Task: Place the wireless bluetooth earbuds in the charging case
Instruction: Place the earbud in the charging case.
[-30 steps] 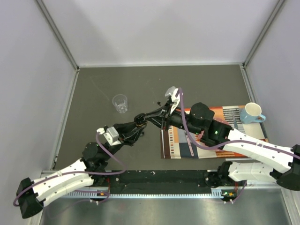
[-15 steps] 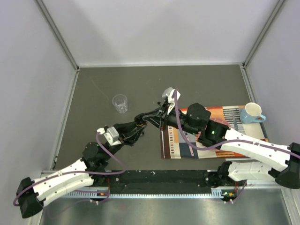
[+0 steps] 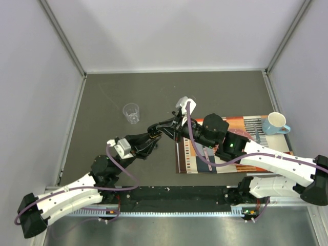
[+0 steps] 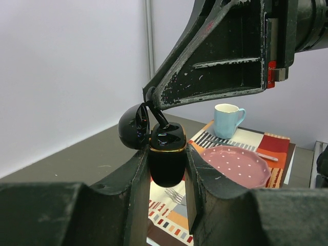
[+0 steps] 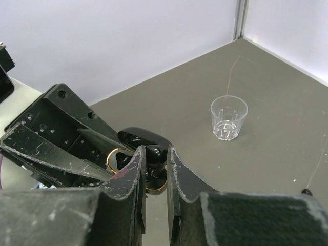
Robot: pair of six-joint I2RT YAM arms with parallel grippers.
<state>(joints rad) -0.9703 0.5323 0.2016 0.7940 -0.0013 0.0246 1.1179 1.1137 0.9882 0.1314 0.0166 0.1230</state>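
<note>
My left gripper (image 4: 167, 154) is shut on the charging case (image 4: 166, 159), a glossy black case with a gold rim, held upright above the table with its lid (image 4: 133, 125) swung open. My right gripper (image 5: 155, 154) is shut on one of the wireless bluetooth earbuds (image 5: 155, 152), a tiny black bud, and holds it at the case's open top (image 5: 119, 160). In the top view the two grippers meet at mid-table (image 3: 166, 126). A second tiny black piece (image 5: 306, 192) lies on the table; I cannot tell whether it is the other earbud.
A clear plastic cup (image 3: 131, 113) stands on the table to the left of the grippers. A patterned placemat (image 3: 187, 159) lies to the right with a pink plate (image 4: 236, 165) and a fork (image 4: 177, 195). A blue mug (image 3: 277, 123) stands at its far right.
My right gripper has barely moved, holding the earbud at the case's open top. My left gripper and the case have barely moved.
</note>
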